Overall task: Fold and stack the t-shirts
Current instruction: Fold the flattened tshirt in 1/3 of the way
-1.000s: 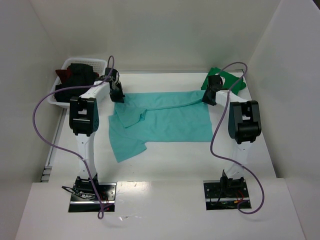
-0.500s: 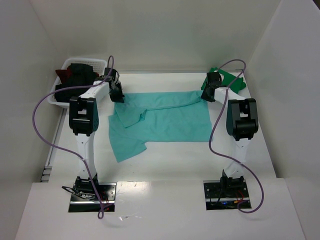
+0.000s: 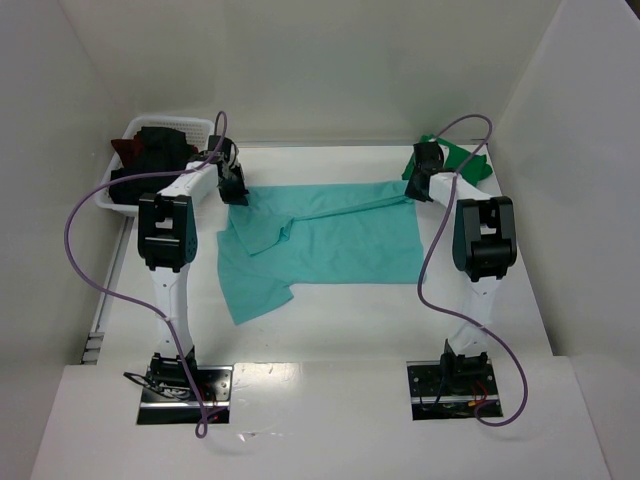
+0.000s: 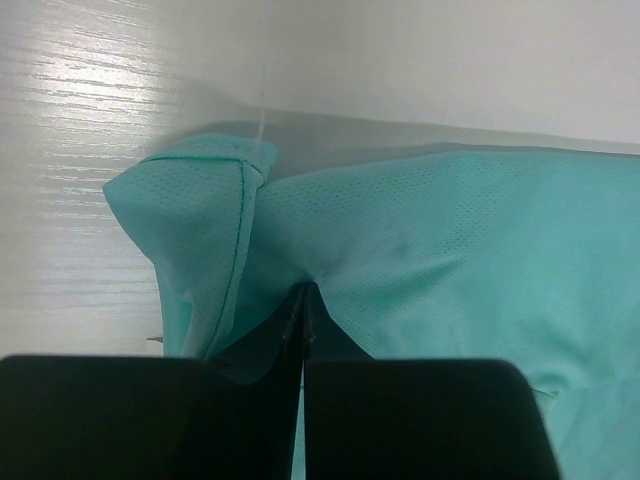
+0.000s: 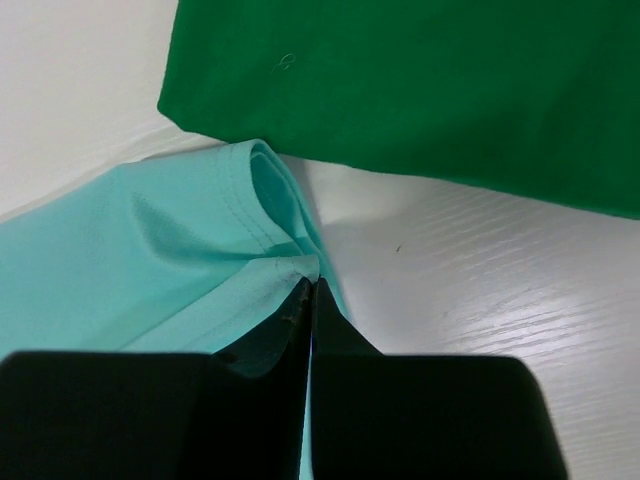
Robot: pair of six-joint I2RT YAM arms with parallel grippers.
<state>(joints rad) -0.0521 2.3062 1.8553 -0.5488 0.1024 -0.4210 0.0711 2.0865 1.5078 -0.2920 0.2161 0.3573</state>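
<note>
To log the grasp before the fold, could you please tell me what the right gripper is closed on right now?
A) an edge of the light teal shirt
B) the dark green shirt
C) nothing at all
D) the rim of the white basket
A: the right wrist view shows the right gripper shut on a pinched hem of the light teal shirt, with the dark green shirt lying ungripped beyond it.

Basket (image 3: 128, 128): white plastic lattice, far-left corner of the bench (image 3: 330, 320), close to the left wall (image 3: 50, 150). Bench is white, with faint wood grain up close and glare streaks in the left wrist view. White back wall (image 3: 330, 70) and right wall (image 3: 585, 150) box it in. Glossy white ledge (image 3: 320, 420) along the near edge.
</note>
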